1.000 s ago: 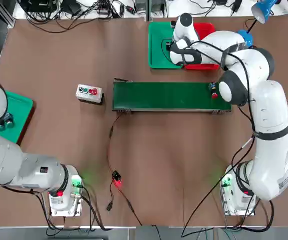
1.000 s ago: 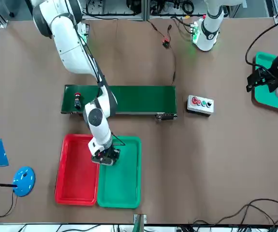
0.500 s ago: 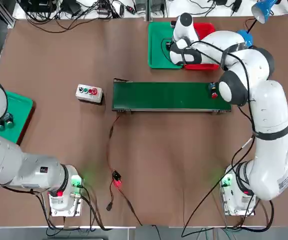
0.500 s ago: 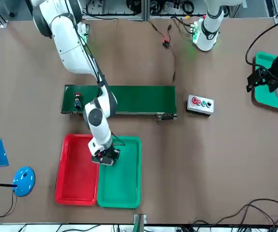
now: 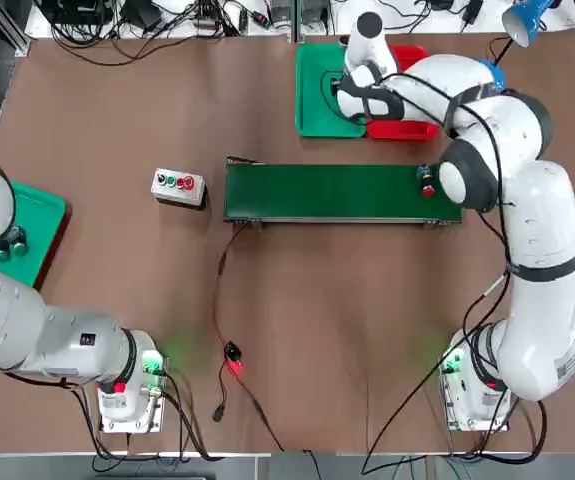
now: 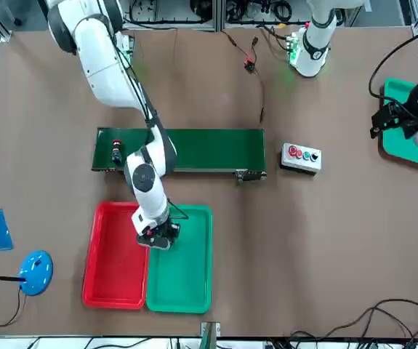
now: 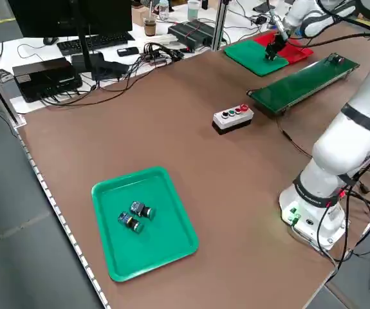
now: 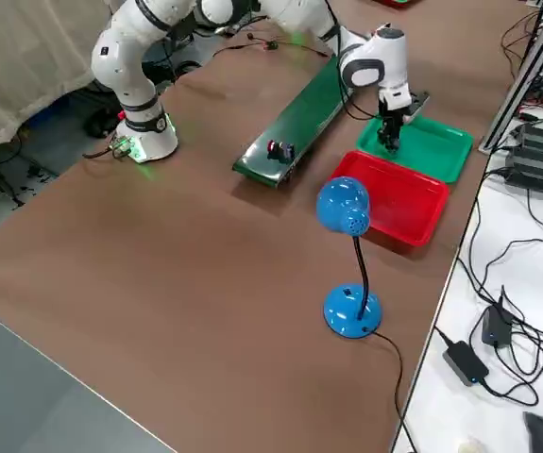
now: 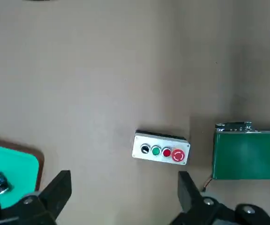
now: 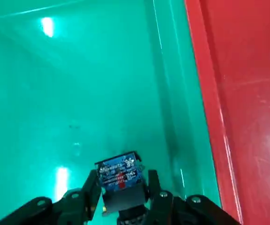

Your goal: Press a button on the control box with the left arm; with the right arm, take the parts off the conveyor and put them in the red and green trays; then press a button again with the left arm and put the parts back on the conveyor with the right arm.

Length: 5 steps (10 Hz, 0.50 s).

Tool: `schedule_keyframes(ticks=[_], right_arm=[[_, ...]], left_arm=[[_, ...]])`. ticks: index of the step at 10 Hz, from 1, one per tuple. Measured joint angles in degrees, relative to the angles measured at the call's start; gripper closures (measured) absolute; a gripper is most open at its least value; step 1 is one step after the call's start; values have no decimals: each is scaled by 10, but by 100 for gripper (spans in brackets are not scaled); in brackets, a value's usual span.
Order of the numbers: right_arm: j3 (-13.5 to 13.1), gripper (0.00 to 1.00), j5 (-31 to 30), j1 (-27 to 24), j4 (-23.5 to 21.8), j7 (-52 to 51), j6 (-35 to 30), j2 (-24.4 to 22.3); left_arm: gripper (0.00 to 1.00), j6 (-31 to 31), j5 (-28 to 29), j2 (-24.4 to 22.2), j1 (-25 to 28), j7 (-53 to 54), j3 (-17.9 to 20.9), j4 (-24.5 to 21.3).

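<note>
Item: right gripper (image 10: 120, 194), clamped on one part (image 10: 119, 182), directly above green tray (image 10: 55, 93) floor, red tray (image 10: 247, 93) alongside. Red-capped part (image 5: 427, 181) lies on conveyor (image 5: 337, 192) end nearest right arm. Left gripper (image 9: 120, 197): parked, fingers apart.

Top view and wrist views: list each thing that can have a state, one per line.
right hand: shut on green part, over green tray
green part: held, not yet released
green tray: empty
red tray: empty
red part: lying on conveyor
conveyor: one part left on it
left hand: open, idle
</note>
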Motion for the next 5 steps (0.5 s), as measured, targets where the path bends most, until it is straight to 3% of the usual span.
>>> schedule_keyframes(ticks=[3, 5], right_arm=[[4, 54, 4, 22, -1, 15, -128, -76], [7, 54, 10, 52, -40, 46, -150, -132]], left_arm=[[0, 0, 0, 0, 4, 0, 1, 0], [0, 0, 0, 0, 5, 0, 1, 0]])
